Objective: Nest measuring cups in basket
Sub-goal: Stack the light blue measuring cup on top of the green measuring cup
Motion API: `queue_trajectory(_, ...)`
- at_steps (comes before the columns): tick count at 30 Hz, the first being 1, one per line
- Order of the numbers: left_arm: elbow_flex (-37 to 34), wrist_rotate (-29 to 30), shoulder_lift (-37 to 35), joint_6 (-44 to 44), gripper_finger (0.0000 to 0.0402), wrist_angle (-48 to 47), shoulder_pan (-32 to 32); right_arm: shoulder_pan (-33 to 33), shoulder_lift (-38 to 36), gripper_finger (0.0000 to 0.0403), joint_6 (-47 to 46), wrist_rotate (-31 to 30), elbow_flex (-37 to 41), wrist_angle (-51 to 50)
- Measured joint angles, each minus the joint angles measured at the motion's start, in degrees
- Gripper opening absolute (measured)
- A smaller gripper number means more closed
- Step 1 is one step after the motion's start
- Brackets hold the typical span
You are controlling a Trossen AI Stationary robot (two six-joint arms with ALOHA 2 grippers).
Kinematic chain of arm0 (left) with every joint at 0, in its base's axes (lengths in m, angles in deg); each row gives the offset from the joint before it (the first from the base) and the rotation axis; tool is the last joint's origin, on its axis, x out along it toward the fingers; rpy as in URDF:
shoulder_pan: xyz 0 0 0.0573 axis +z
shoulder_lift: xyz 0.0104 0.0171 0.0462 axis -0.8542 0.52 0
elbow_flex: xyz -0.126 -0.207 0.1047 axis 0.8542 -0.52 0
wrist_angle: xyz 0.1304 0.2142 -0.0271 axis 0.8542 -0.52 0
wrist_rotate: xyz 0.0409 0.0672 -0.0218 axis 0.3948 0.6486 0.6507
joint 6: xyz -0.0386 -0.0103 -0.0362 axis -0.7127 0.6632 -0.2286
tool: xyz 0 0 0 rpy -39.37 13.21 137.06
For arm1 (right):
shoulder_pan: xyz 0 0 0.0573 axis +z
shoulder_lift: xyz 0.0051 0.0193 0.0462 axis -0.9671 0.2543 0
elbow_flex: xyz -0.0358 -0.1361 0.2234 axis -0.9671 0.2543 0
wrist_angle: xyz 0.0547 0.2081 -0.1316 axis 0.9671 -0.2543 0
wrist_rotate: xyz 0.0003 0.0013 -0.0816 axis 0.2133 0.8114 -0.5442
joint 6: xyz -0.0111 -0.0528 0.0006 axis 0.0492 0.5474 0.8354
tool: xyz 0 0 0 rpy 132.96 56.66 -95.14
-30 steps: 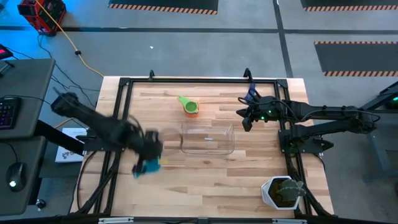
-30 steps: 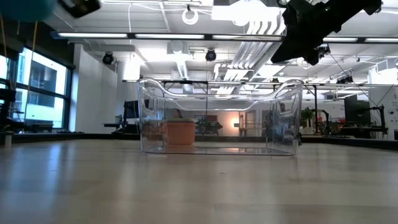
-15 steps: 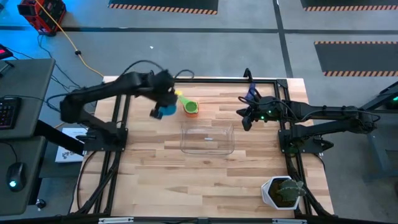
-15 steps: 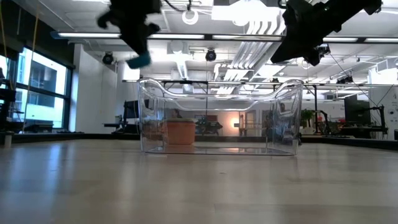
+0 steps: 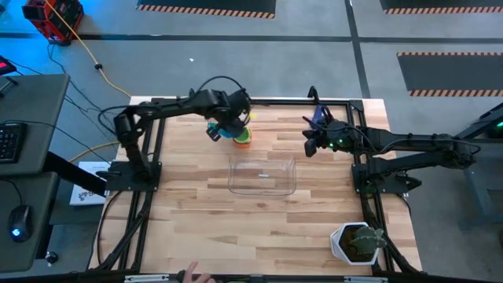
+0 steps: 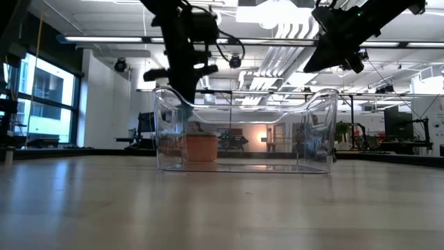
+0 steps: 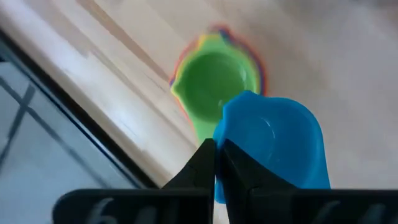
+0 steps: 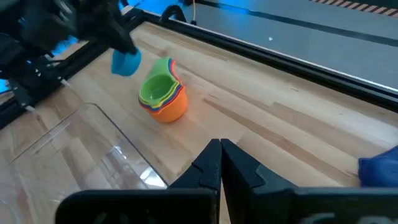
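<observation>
Fingers of the left gripper [image 5: 222, 128] pinch the blue cup [image 5: 213, 130] beside the nested stack [image 5: 243, 137].

High view: stack sits on the table [image 5: 259, 228] behind the empty basket [image 5: 262, 175], nearer the left arm; right gripper [image 5: 312, 143] waits well apart.
Low view: left gripper [image 6: 182, 69] hangs above the basket [image 6: 244, 130] rim.
Left wrist view: blue cup [image 7: 273, 146] is offset beside the green cup [image 7: 215, 84], above it.
Right wrist view: right fingers [image 8: 208, 169] closed, empty; stack [image 8: 163, 98] ahead.

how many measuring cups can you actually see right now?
At least 4, more may be hidden. One blue cup is held by the left tool just above the nested stack, which sits on the table behind the basket: green innermost, with yellow, red and orange rims showing.
</observation>
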Motion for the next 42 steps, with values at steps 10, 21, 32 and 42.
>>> queue_trajectory(10,1.0,8.5,4.6,8.3,0.0003,4.8,-3.3,0.0,1.4,0.0,0.1,0.3,0.0,-3.0)
queue_trajectory(21,0.9,5.9,6.0,11.3,0.0004,9.0,-5.5,0.0,6.7,0.0,-1.0,2.3,0.0,-3.6)
queue_trajectory(32,1.0,4.3,7.1,8.9,0.0016,12.2,-5.4,0.0,8.0,0.0,-1.4,3.5,0.0,-2.4)
queue_trajectory(42,0.9,7.4,7.1,2.7,0.0018,16.5,-5.4,0.0,8.0,0.0,-1.4,3.5,0.0,-2.2)
